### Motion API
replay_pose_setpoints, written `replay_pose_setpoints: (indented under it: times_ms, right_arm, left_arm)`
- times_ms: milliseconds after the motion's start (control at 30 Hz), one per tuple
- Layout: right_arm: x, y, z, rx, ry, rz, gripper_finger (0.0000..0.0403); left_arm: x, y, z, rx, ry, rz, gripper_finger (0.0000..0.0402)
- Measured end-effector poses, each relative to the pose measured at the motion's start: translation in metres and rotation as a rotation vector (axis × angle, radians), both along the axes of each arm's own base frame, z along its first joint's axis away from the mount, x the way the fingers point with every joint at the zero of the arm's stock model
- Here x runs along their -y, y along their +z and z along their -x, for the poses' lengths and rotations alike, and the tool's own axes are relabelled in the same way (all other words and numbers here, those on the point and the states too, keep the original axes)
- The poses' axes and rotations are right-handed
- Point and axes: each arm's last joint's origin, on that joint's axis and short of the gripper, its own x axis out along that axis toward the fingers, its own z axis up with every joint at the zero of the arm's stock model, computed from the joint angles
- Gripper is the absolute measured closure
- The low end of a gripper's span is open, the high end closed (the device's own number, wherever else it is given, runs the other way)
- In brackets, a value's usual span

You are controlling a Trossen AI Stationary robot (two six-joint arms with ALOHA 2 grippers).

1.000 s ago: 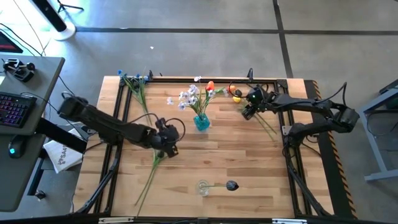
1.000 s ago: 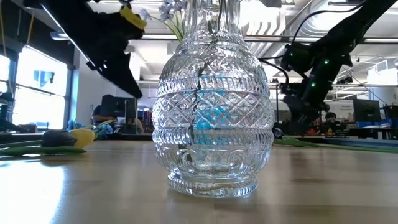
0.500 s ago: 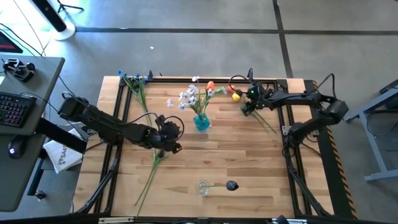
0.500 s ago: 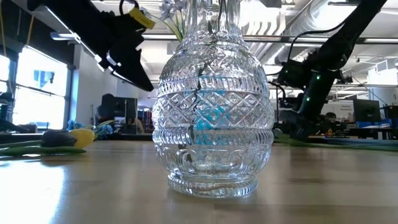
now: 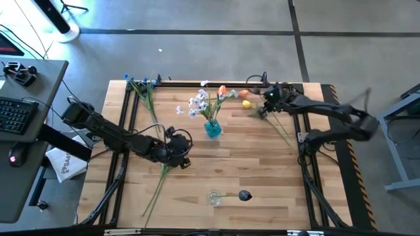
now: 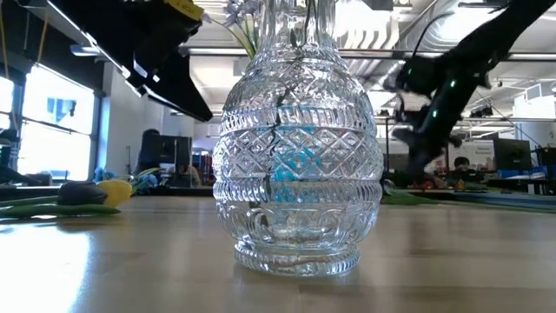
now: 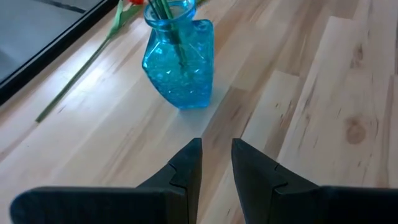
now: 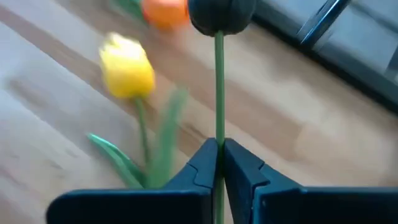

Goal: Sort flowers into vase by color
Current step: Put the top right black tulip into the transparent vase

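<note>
On the wooden desk [image 5: 262,164], near its far right corner, the right gripper [image 8: 219,163] has its jaws pinched on the stem of a dark bud [image 8: 221,15], beside a yellow tulip [image 8: 128,66]. The left gripper [image 7: 216,163], jaws slightly apart and holding nothing, hovers near the blue vase [image 7: 179,63].

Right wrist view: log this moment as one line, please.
right pincer: shut on dark bud stem | yellow tulip: on table | left pincer: near blue vase, holding nothing visible
</note>
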Motion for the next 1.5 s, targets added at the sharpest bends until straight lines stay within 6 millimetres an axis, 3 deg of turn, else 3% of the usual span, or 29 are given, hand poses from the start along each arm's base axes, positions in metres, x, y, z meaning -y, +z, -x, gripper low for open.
replay_pose_setpoints:
  times_ms: [267,433,567,667,800,967,1100,1233,1367,1500]
  right_arm:
    - [-0.04,0.072,0.007,0.338,0.133,0.272,0.0394]
    - [-0.083,0.117,0.013,0.659,0.387,0.433,0.04]
    - [-0.123,0.152,0.026,1.012,0.647,0.499,0.0401]
    - [-0.148,0.168,0.036,1.277,0.855,0.528,0.0401]
    - [-0.177,0.167,0.04,1.581,1.075,0.579,0.0402]
    - [-0.208,0.143,0.03,1.789,1.142,0.7,0.0402]
    - [-0.232,0.124,0.005,1.799,1.151,0.733,0.0402]
    - [-0.252,0.122,-0.033,1.769,1.19,0.716,0.0402]
    - [-0.262,0.122,-0.07,1.745,1.213,0.648,0.0403]
    - [-0.265,0.121,-0.09,1.769,1.276,0.55,0.0403]
  left_arm:
    - [-0.001,0.0,0.0,0.002,0.024,-0.031,0.0326]
    - [0.002,0.0,0.001,0.021,0.035,-0.016,0.0326]
    - [0.006,0.001,0.002,0.046,0.045,-0.02,0.0326]
    - [0.012,0.002,0.002,0.076,0.033,0.0,0.0326]
    - [0.023,0.002,0.006,0.092,0.005,0.025,0.0326]
    - [0.035,0.004,0.01,0.122,-0.023,0.017,0.0326]
    - [0.041,0.006,0.011,0.168,-0.022,0.019,0.0326]
    - [0.042,0.009,0.009,0.2,-0.01,-0.003,0.0326]
    - [0.04,0.011,0.006,0.205,-0.023,-0.032,0.0326]
    - [0.039,0.011,0.005,0.201,-0.026,-0.035,0.0326]
